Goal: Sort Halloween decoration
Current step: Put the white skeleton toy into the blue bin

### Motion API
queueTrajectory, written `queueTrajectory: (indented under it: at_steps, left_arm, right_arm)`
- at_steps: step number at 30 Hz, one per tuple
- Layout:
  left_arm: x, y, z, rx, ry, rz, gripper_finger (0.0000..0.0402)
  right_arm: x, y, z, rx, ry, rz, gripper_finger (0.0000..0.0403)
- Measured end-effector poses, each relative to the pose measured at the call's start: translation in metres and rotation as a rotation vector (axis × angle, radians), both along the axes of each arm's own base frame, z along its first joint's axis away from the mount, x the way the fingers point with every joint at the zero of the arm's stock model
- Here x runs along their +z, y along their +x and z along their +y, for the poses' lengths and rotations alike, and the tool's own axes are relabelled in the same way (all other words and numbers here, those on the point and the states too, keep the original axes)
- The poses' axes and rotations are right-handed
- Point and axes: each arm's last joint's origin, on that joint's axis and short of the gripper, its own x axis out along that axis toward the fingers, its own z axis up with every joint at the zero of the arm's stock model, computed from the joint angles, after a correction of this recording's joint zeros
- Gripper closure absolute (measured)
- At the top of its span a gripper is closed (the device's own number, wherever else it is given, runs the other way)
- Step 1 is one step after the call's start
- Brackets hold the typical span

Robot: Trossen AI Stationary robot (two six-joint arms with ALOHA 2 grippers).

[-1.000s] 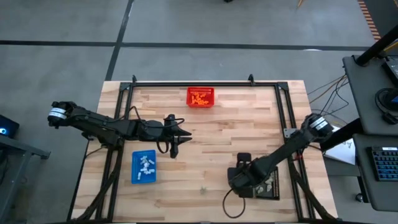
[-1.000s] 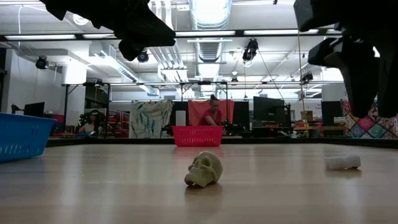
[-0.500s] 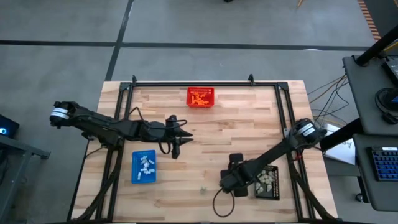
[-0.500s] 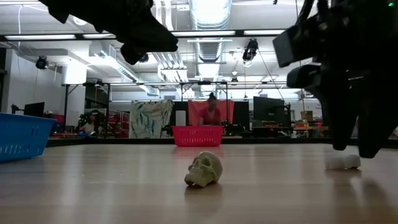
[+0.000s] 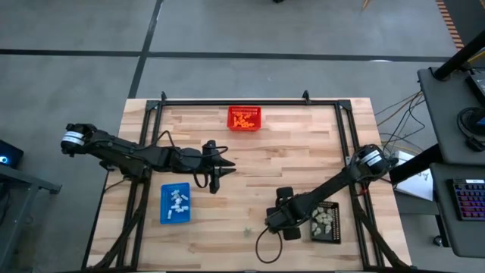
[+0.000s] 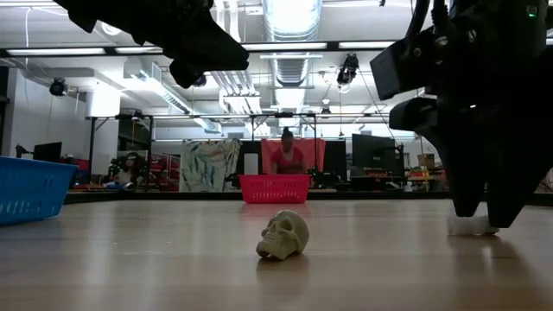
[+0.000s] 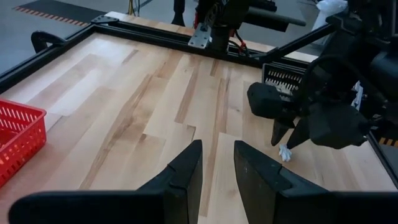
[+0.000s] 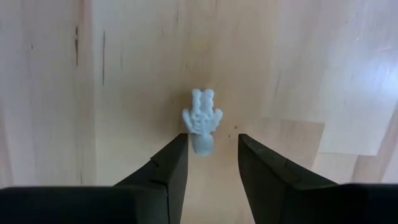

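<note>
A small white trinket (image 8: pixel 201 122), shaped like a little skeleton hand, lies flat on the bare wood near the table's front right. In the right wrist view its wrist end sits just in the mouth of the right gripper (image 8: pixel 209 149), whose fingers (image 8: pixel 166 168) stand spread to either side with wood visible between each finger and the piece. Nothing is pinched yet. The low view shows that gripper (image 6: pixel 480 212) down at the tabletop, its tips close over the white piece (image 6: pixel 471 229).

The step in hand looks like the pick of this white piece. The next move calls for a short advance so the fingers straddle more of the body, then a close across its narrow part; the piece is light and flat, so a skewed close could flick it away.

A pale skull (image 6: pixel 284 235) lies on the wood just left of the right gripper, still unsorted. The black tray (image 5: pixel 327 221) beside the right arm holds pale pieces, the blue tray (image 5: pixel 175 203) holds white ones, and the red basket (image 5: pixel 245 118) at the far edge holds orange ones. By colour, the white piece likely belongs in the blue tray, well across the table.

The left gripper (image 7: pixel 216 167) hangs above mid-table near the blue tray, its fingers a narrow gap apart and empty.
</note>
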Motion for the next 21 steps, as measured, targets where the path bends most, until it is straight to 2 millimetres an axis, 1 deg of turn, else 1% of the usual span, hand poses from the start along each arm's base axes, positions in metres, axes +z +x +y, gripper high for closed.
queueTrajectory:
  at_steps: [9, 12, 19, 21]
  left_arm:
    - [0.000, 0.000, 0.000, 0.000, 0.000, -0.003, 0.0327]
    - [0.001, 0.000, 0.000, 0.000, -0.001, -0.008, 0.0327]
    - [0.001, 0.000, 0.000, 0.000, -0.002, -0.008, 0.0327]
    - [0.001, 0.000, 0.000, 0.001, -0.003, -0.009, 0.0327]
  right_arm:
    - [-0.011, 0.004, 0.003, 0.014, 0.025, 0.004, 0.0301]
    - [-0.011, 0.005, 0.002, 0.019, 0.027, 0.003, 0.0319]
    - [-0.010, 0.005, 0.002, 0.032, 0.028, -0.002, 0.0380]
    - [-0.009, 0.005, 0.002, 0.037, 0.027, -0.004, 0.0387]
